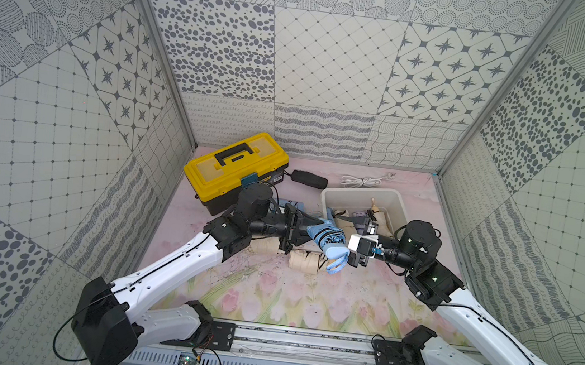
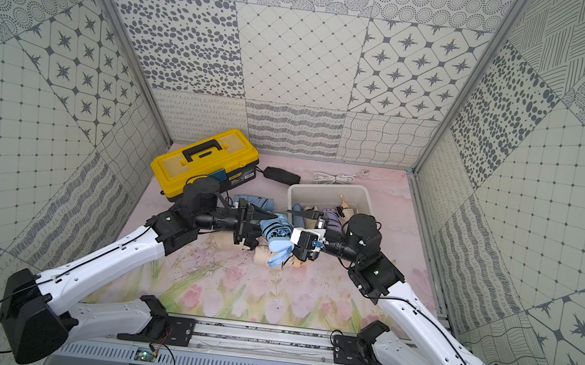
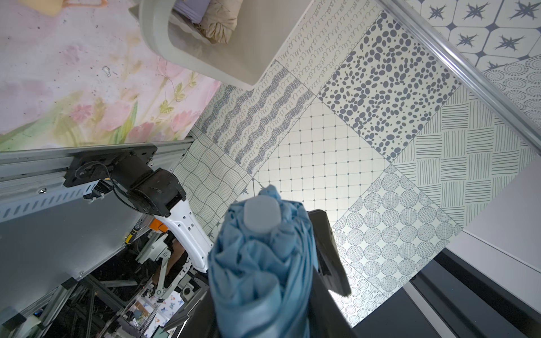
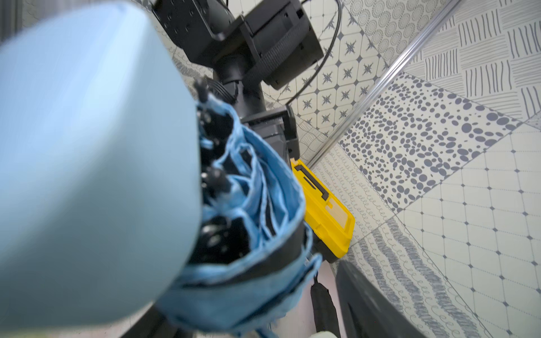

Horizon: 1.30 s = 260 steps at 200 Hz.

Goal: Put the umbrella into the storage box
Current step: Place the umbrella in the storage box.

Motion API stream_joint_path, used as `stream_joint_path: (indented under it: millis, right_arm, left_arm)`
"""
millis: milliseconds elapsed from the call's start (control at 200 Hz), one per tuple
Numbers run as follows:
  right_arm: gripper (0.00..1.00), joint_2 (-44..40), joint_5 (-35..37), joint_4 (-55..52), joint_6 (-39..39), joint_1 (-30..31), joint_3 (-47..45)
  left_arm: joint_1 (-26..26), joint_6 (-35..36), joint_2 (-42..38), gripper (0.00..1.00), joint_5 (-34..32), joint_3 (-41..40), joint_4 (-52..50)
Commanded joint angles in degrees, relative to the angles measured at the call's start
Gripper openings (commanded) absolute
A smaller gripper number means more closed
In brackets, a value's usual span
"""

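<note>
A light-blue folded umbrella point(image 1: 327, 238) point(image 2: 279, 236) hangs above the middle of the table, with its wrist strap dangling. My left gripper point(image 1: 310, 230) point(image 3: 263, 292) is shut on its canopy end. My right gripper point(image 1: 353, 243) is at the handle end, its jaws on either side of the umbrella. In the right wrist view one finger point(image 4: 369, 304) stands a little apart from the fabric point(image 4: 248, 278). The white storage box point(image 1: 361, 190) point(image 2: 328, 186) point(image 3: 152, 35) sits just behind my right gripper. It holds beige and lilac folded umbrellas.
A yellow-lidded toolbox point(image 1: 236, 169) stands at the back left, with a black pouch point(image 1: 308, 179) and a white cable point(image 1: 366, 180) beyond it. Beige folded umbrellas point(image 1: 306, 262) lie under the held one. A dusty-blue one point(image 1: 290, 205) lies behind my left arm.
</note>
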Motion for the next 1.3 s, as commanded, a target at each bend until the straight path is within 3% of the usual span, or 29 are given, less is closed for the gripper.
stream_joint_path:
  millis: [0, 175, 550, 635, 795, 981, 1141, 1296]
  right_arm:
    - [0.72, 0.9, -5.7, 4.2, 3.1, 0.2, 2.2]
    - [0.63, 2.0, -10.2, 2.6, 5.1, 0.3, 4.7]
    - [0.45, 4.2, -10.5, 3.8, 5.9, 0.4, 6.9]
    - [0.42, 4.5, -10.5, 4.5, 6.9, 0.4, 6.7]
    - [0.39, 5.1, -9.2, 6.1, 9.4, 0.4, 6.0]
    - [0.35, 5.4, -4.7, 7.5, 14.5, 0.1, 5.3]
    - [0.31, 4.3, -1.1, 9.0, 20.7, -0.7, 2.2]
    - [0.26, 3.1, 3.2, 8.9, 27.9, -1.9, 0.1]
  left_arm:
    - [0.2, -5.7, 0.9, 0.0, 7.3, 0.4, 13.3]
    - [-0.1, -5.5, 2.8, 0.0, 9.7, 3.0, 15.1]
    - [-0.6, -5.6, 3.2, 0.0, 9.8, 2.8, 16.2]
    - [-0.6, -5.2, 3.1, 0.1, 9.3, 2.7, 16.5]
    - [-0.6, -3.5, 3.5, 0.41, 8.5, 2.6, 18.0]
    - [-0.2, 1.6, 2.6, 0.7, 2.9, 1.8, 17.3]
    - [1.2, 6.3, -0.8, 0.77, -4.8, -1.5, 13.8]
    - [3.4, 13.8, -6.9, 0.78, -16.9, -4.8, 2.5]
